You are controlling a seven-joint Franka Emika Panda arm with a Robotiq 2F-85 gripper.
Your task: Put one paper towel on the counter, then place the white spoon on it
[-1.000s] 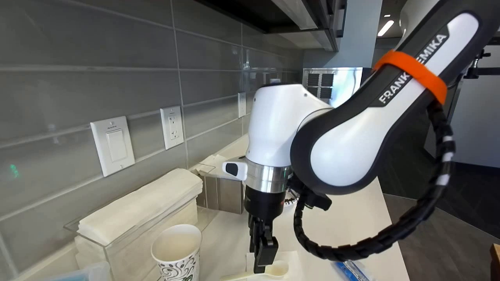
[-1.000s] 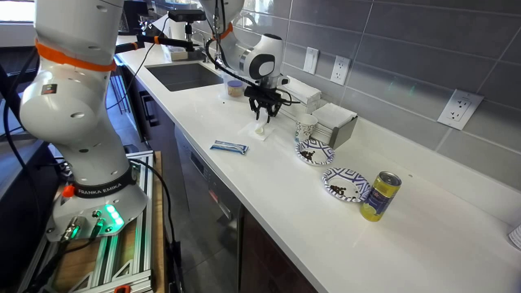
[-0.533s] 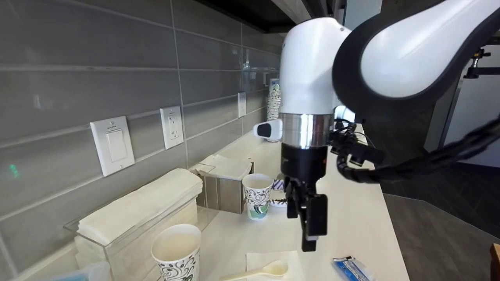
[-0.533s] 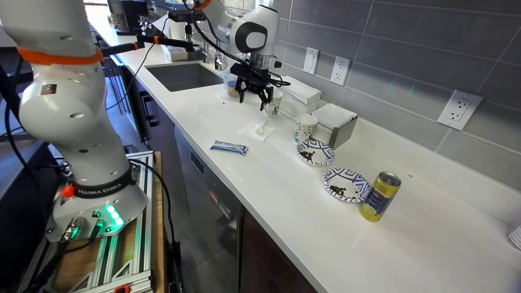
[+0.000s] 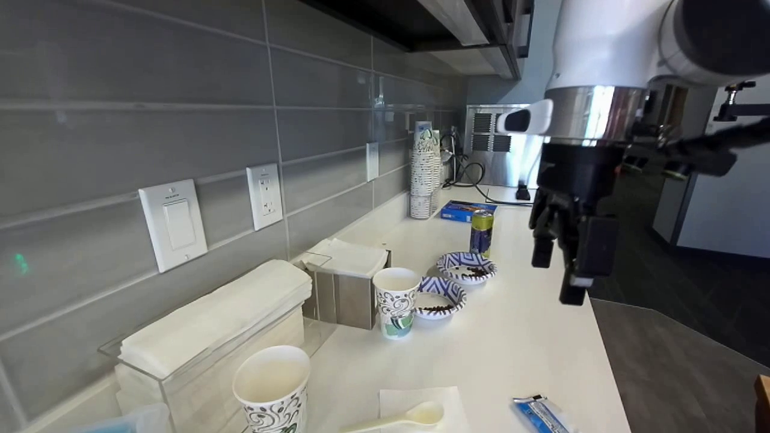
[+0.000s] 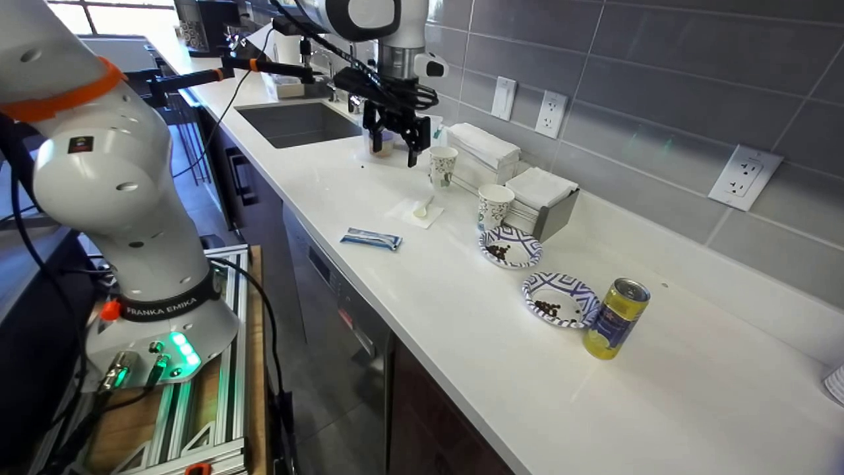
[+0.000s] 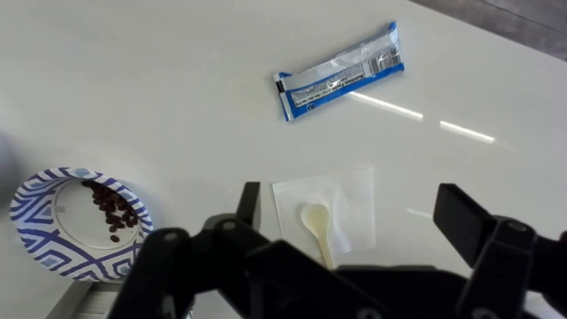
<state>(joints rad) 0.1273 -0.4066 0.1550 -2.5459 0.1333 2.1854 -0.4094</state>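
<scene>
The white spoon [image 7: 316,219], cream-coloured, lies bowl-side on a thin white paper towel [image 7: 356,199] spread flat on the counter [image 7: 186,88]. In an exterior view its handle runs past the edge of the towel [image 5: 448,400]. The spoon [image 6: 421,211] and towel [image 6: 402,212] also show small in an exterior view. My gripper [image 7: 354,212] is open, its fingers wide apart with nothing between them. It hangs well above the counter, clear of the spoon, in both exterior views, as at the gripper [image 5: 559,273]. The gripper covers the handle's end in the wrist view.
A blue wrapped bar [image 7: 341,73] lies near the towel. Patterned paper cups [image 5: 271,385], napkin stacks [image 5: 216,313] and a grey holder [image 6: 559,214] line the wall. Patterned bowls [image 6: 513,247] with dark beans and a yellow can [image 6: 616,320] stand further along; a sink [image 6: 297,125] lies opposite.
My gripper has risen from just above the spoon and moved away, its jaws spreading wider. Spoon and towel have stayed in place.
</scene>
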